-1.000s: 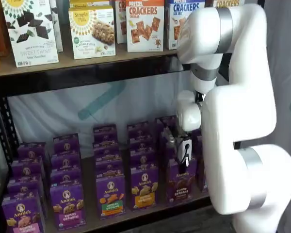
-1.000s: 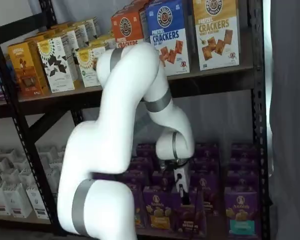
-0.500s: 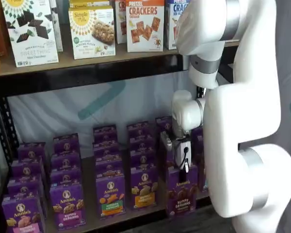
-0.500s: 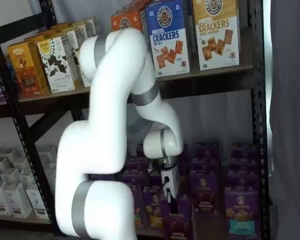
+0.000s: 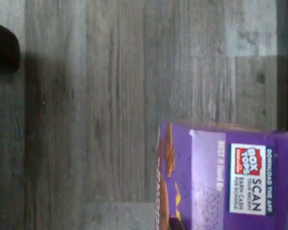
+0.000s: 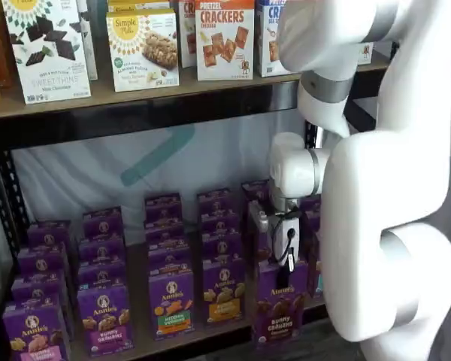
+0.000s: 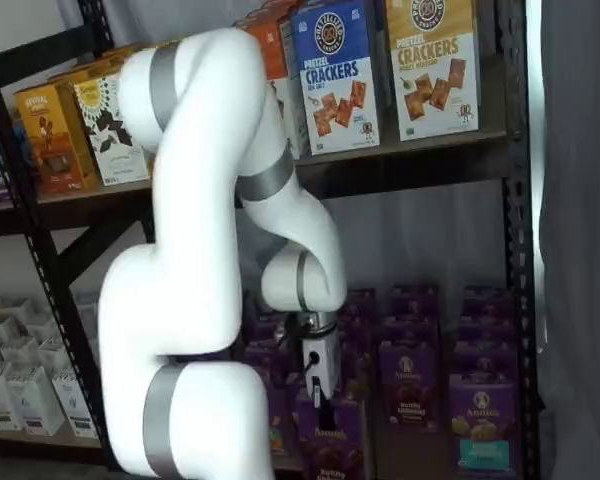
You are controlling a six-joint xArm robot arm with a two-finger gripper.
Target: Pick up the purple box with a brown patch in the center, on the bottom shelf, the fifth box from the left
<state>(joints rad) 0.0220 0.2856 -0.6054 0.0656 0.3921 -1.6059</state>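
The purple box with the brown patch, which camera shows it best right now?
A shelf view shows the purple box best: its whole front with the brown snack picture, under the gripper. The other shelf view cuts its lower part off at the frame edge. The wrist view shows only a close, sideways panel.

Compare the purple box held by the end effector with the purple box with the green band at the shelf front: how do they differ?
The purple box shows dark brown snacks; the green-band box shows orange ones. The purple box hangs from the end effector, forward of the bottom shelf edge; the green-band box stands on it. Both are small purple Annie's cartons.
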